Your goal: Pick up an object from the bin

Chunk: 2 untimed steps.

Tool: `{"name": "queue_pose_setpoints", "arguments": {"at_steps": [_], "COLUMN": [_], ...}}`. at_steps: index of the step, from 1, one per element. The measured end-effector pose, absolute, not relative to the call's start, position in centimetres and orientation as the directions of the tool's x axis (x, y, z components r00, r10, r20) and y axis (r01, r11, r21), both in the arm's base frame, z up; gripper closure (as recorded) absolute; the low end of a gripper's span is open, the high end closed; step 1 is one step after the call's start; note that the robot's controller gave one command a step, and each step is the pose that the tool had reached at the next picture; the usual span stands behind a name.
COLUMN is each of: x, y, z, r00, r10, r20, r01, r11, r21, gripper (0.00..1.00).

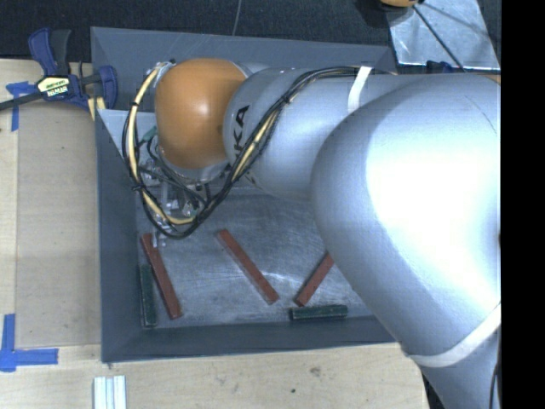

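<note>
The arm [400, 194] was the largest thing and it covered the far right part of the bin [115, 254], so I could not say what lay under it. Its orange cover [197, 109] hung over the far left corner, with the cables [136, 156] looped around it.

Below the cover, the gripper [168, 216] was close to the left wall, low over the floor. Whether it was open or closed, I could not tell, and I saw nothing held in it.

The nearest thing was a long brown stick [162, 278] lying flat along the left wall, with its far end just below the gripper. A dark green stick [147, 295] lay right beside it, against the wall. A second brown stick [247, 267] lay slanted in the middle of the floor, and a third brown stick [313, 279] lay nearer the near right part. A short dark green bar [318, 313] lay along the near wall.

I think the main risk was the wall. The stick was so near to it that the gripper could strike the metal or have no room on that side. It could also take the green stick together with the brown one. The stick looked thin and flat, so a grasp at its end could let it tilt and slip out. The hanging cables could also brush the wall.
</note>
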<state>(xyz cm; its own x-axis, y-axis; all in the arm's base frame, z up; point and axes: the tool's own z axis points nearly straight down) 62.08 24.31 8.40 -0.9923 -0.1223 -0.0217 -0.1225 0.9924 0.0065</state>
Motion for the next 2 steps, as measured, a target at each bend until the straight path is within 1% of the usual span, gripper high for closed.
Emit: {"name": "queue_pose_setpoints", "arguments": {"at_steps": [1,2], "x": [62.1,62.4], "y": [24.3,19.0], "z": [8.4,7.6], "r00": [-0.992,-0.833], "r10": [-0.122,-0.553], "r20": [-0.021,-0.017], "r01": [-0.122,-0.553], "r11": [0.992,0.833], "r21": [0.007,-0.003], "gripper": [0.00,1.00]}}
